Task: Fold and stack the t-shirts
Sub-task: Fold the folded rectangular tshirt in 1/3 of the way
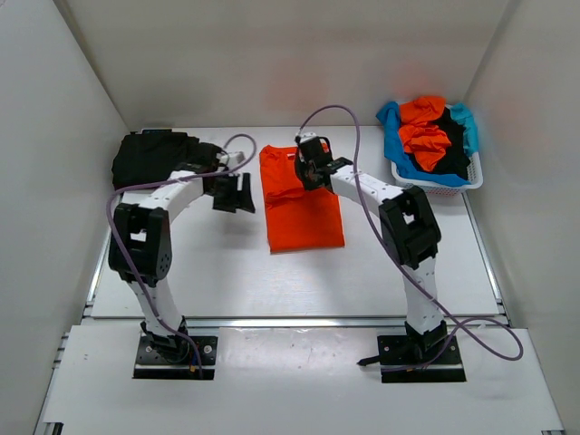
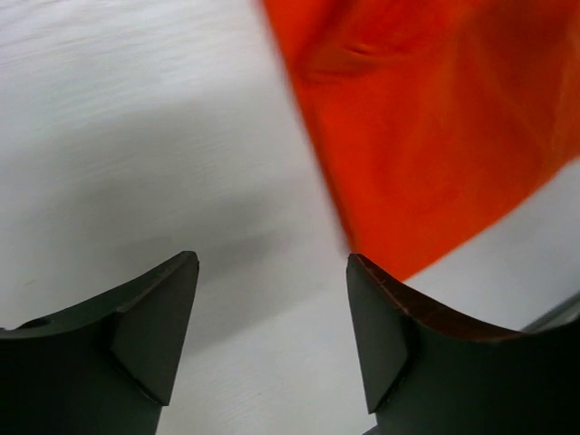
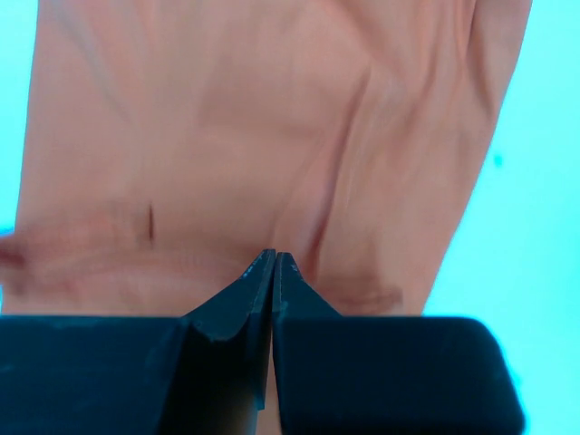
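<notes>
A bright orange t-shirt (image 1: 304,213) lies folded into a long strip in the middle of the table. My right gripper (image 1: 308,170) is shut, its tips moving just above the far part of that shirt (image 3: 254,136); in the right wrist view the gripper (image 3: 275,256) shows no cloth between the jaws. My left gripper (image 1: 234,192) is open and empty just left of the shirt's edge (image 2: 435,118), over bare table in the left wrist view (image 2: 272,263). A folded black t-shirt (image 1: 149,154) lies at the far left.
A white lattice basket (image 1: 435,184) stands at the far right, holding crumpled orange (image 1: 424,122), light blue (image 1: 391,138) and black (image 1: 453,149) t-shirts. White walls close in on both sides and the back.
</notes>
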You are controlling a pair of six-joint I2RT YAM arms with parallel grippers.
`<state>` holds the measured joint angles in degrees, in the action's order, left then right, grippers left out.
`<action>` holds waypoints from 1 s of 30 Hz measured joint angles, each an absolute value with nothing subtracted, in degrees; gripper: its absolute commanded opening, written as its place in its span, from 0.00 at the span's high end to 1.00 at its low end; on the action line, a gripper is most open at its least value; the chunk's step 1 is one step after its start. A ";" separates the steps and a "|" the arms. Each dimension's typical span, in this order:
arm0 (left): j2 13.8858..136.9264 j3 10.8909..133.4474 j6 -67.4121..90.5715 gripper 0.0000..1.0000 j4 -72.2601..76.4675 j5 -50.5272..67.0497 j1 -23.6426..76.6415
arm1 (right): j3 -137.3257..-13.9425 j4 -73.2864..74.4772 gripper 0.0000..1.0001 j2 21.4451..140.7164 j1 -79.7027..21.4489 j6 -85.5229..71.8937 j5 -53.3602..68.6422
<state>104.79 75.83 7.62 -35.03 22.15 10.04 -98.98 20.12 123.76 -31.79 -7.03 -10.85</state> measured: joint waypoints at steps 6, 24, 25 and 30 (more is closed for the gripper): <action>105.25 78.96 1.74 0.29 -34.74 24.95 22.41 | -86.94 20.27 1.00 112.73 -30.59 -7.77 -6.17; 123.24 92.07 3.01 0.18 -30.89 14.41 23.64 | -90.54 20.71 1.00 121.78 -26.76 -9.96 -2.04; 123.79 92.75 3.29 0.16 -30.87 13.76 23.57 | -91.22 20.93 1.00 122.32 -26.24 -10.13 -1.98; 125.82 97.14 4.25 0.06 -31.11 11.38 23.49 | -95.72 21.54 1.00 123.81 -24.29 -10.57 -2.09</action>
<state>125.82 97.14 4.25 -31.11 11.38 23.49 -95.72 21.54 123.81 -24.29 -10.57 -2.09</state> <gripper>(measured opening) 0.925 0.003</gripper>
